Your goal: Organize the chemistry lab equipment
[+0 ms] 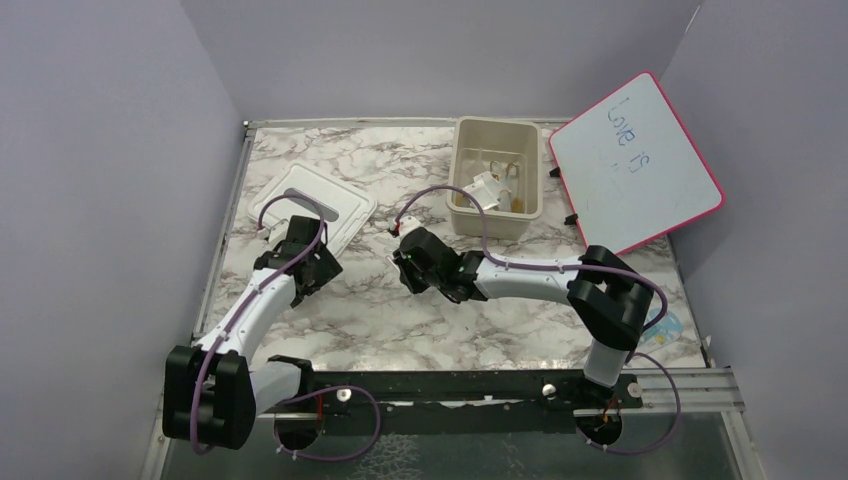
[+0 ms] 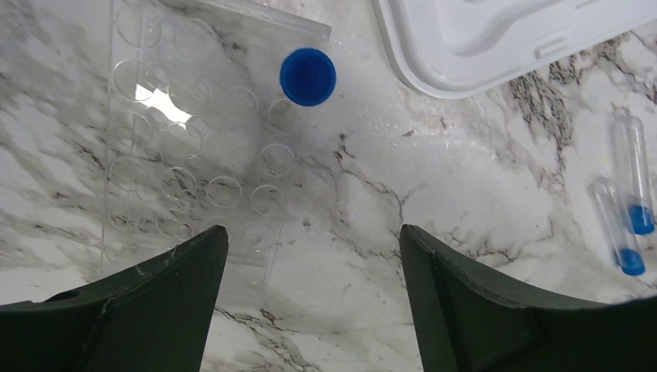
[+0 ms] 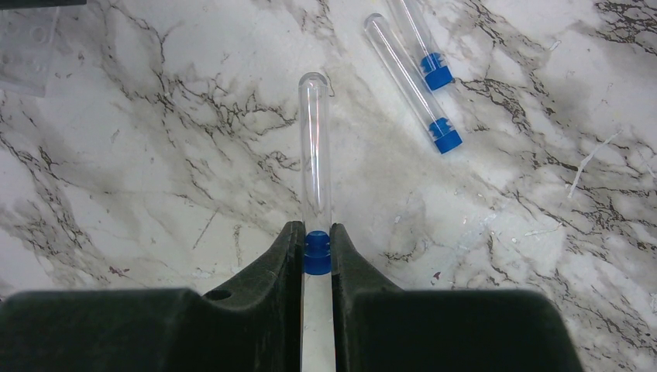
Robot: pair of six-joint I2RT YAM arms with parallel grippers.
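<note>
Right jaws pinch a tube (image 3: 315, 155) only at its cap; it could pivot and miss the rack (image 2: 186, 155). Left jaws stand spread.

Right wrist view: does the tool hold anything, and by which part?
The right tool is shut on a thin clear tube, pinched at its blue cap. The left tool is open, holding nothing.

White arms (image 1: 530, 277) with black joints (image 1: 610, 300) — purple cables (image 1: 440, 188) looping alongside.
</note>
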